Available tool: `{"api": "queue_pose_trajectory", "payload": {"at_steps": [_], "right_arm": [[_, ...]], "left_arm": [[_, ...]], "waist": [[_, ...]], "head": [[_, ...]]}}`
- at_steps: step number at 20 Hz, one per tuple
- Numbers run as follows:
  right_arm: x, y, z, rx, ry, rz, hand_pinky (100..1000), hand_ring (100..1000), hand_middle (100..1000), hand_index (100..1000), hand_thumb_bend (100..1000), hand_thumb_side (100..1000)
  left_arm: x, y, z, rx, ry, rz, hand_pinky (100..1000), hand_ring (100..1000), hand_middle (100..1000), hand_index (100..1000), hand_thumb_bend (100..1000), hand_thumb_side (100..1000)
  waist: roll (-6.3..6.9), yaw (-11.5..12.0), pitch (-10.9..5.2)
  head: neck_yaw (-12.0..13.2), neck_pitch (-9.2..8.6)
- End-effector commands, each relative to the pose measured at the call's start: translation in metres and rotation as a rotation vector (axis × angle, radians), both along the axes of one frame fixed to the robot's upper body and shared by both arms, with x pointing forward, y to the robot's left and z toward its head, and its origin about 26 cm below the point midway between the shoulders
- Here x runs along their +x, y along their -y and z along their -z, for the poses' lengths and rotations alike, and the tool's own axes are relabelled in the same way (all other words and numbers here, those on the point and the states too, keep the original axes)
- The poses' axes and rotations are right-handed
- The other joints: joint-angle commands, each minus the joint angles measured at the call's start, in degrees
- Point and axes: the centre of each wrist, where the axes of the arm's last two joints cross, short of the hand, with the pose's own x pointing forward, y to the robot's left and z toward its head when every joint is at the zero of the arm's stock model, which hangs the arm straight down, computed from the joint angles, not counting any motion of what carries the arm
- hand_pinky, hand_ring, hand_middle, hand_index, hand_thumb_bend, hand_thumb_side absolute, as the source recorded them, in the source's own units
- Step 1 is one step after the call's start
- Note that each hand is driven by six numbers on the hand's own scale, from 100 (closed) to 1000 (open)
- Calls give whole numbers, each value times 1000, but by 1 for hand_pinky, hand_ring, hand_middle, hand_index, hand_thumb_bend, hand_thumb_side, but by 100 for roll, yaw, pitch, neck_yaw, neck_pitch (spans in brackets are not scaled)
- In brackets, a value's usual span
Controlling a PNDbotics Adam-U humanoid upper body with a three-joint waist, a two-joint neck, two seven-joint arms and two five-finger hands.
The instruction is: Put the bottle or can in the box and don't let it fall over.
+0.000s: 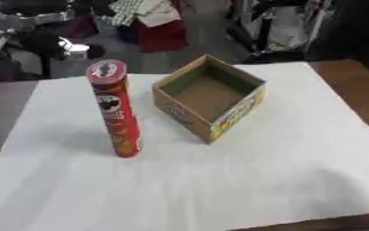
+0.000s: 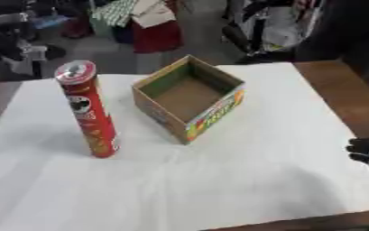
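White cloth (image 1: pixel 219 189): spread over a brown table (image 2: pixel 337 94), whose bare wood is shown along the right side and the near edge.

Right hand (image 2: pixel 366 151): seen only at the right edge of both eye views, dark, just above the cloth and well apart from the other items; whether its fingers are straight or curled cannot be told. Nothing is seen held in it.

Red crisp can (image 1: pixel 114 110): a tall tube with a silver top and printed label, stood upright on the cloth at left of centre, touched by no hand. It is placed outside the box, just beside its left wall.

Cardboard box (image 1: pixel 209 97): open-topped, set cornerwise on the cloth to the right of the can, with yellow and green print on its near right face; its brown floor is shown bare.

Left hand: shown at the top left of the right eye view.
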Motion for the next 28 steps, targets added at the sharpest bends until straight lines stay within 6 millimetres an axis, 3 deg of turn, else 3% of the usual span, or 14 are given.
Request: {"api": "queue_pose_trajectory", "payload": {"at_steps": [1,13,28], "right_arm": [[3,2,-8,-11,27,-8,755,734,680,1000,100,813],[3,1,-8,-5,28,-12,755,734,679,1000,100,815],[3,1,-8,-3,28,-10,755,733,678,1000,100,817]], "left_arm": [[2,0,-8,10,58,9,942,923,925,1000,413,1000],[11,3,20,10,14,39,942,923,929,1000,485,1000],[11,8,48,80,-69,69,948,926,932,1000,469,1000]], "waist": [[-23,-7,-26],[-30,-69,-4],[-35,-66,5]], "head": [[-18,-81],[-23,-107],[-51,-93]]}}
